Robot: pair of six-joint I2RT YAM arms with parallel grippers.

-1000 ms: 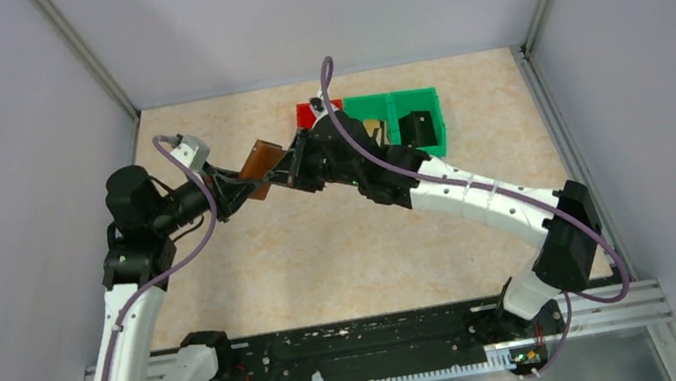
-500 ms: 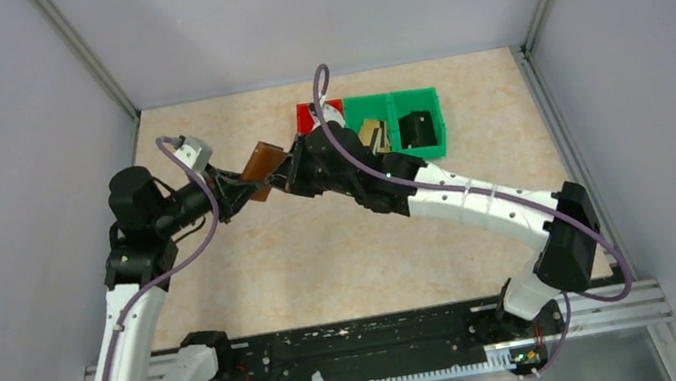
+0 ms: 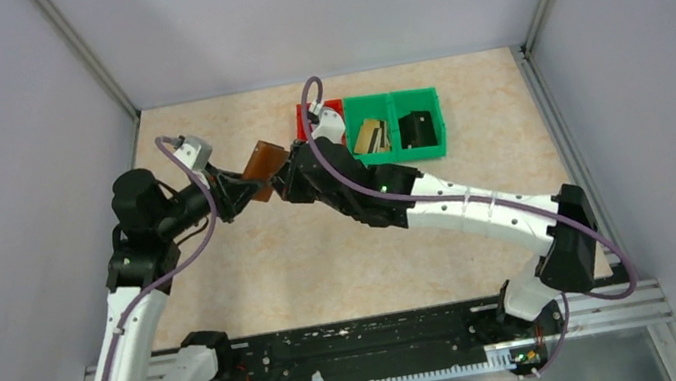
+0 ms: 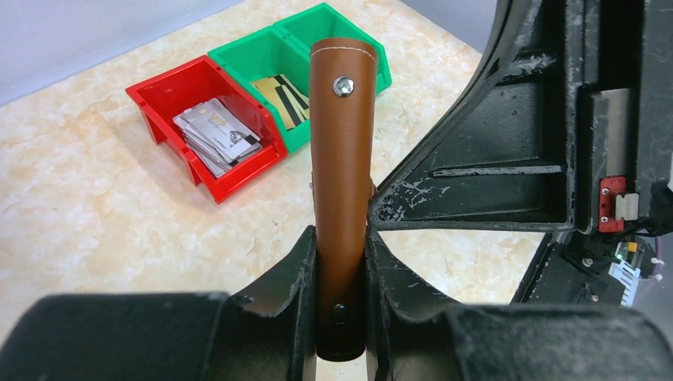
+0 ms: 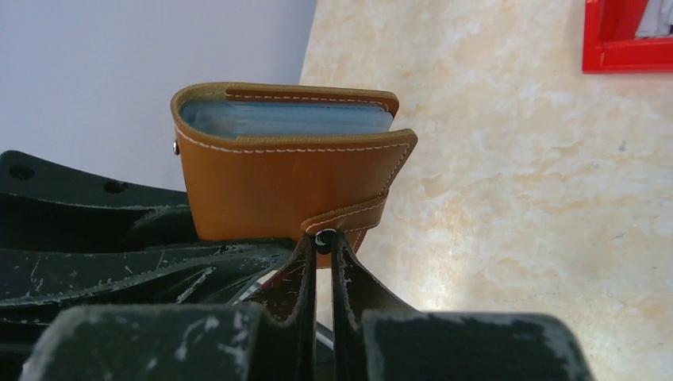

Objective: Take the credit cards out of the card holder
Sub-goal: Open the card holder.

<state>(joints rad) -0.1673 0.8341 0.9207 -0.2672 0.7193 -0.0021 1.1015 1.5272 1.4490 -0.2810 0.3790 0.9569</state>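
Near side first: the left fingers [image 4: 298, 274] are part-closed, clamping both faces of the brown card holder [image 4: 341, 151], which sticks out past their tips. The right fingers [image 5: 304, 270] are pressed nearly together, pinching the closing tab [image 5: 349, 214] right at its snap. The holder is folded, with pale blue-grey plastic card sleeves showing edge-on inside. It hangs above the counter [image 3: 325, 263], left of centre and toward the far edge. Bare counter lies beneath it and toward the near edge. Farther back, the red bin [image 4: 238, 178] holds loose silvery cards [image 4: 214, 131]. The green bin [image 4: 298, 136] touches it and holds a tan striped card [image 4: 282, 91].
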